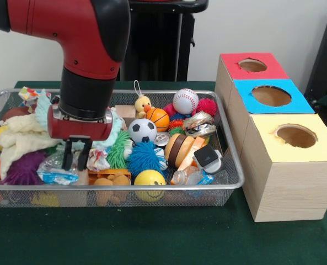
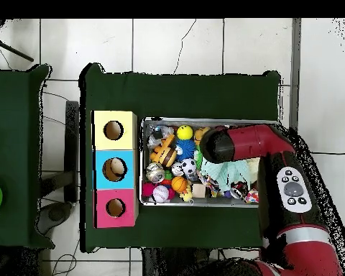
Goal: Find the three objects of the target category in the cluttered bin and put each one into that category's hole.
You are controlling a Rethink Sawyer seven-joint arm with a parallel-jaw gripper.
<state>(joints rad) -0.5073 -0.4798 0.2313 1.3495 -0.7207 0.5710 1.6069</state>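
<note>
I had the gripper [image 1: 78, 152] low over the left half of the mesh bin [image 1: 229, 165], fingers close together with nothing visibly between them; I judged it slightly open and empty, set to dig. The balls [image 1: 142, 130] lay centre-right, the three-hole box [image 1: 273, 138] just right of the rim. Clutter crowded every side; open room was only above.

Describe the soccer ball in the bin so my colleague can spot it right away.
In the front view, look in the wire mesh bin, about at its middle. The soccer ball sits just right of the robot's hand, below the orange basketball. It is the only white ball with black patches; the nearby baseball has red stitching.
</note>
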